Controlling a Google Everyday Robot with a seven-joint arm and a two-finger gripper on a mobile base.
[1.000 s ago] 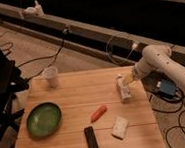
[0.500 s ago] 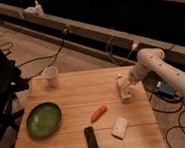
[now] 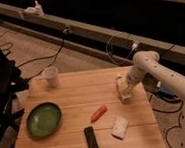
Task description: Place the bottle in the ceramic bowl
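Bottle (image 3: 119,84): slim, whitish, lying on its side on the right part of the wooden table (image 3: 83,92), well apart from the ceramic bowl (image 3: 44,119).
Gripper (image 3: 125,93): down at the bottle's lower right side, right against it; whether it is spread or pinching the bottle cannot be told.
Arm (image 3: 150,64): white, reaching in from the right edge.
Ceramic bowl: green, at the table's left front.
Carrot (image 3: 98,113): orange, mid-table, between bowl and bottle.
White block (image 3: 119,127) and black remote (image 3: 91,139): near the front edge.
White cup (image 3: 51,76): back left.
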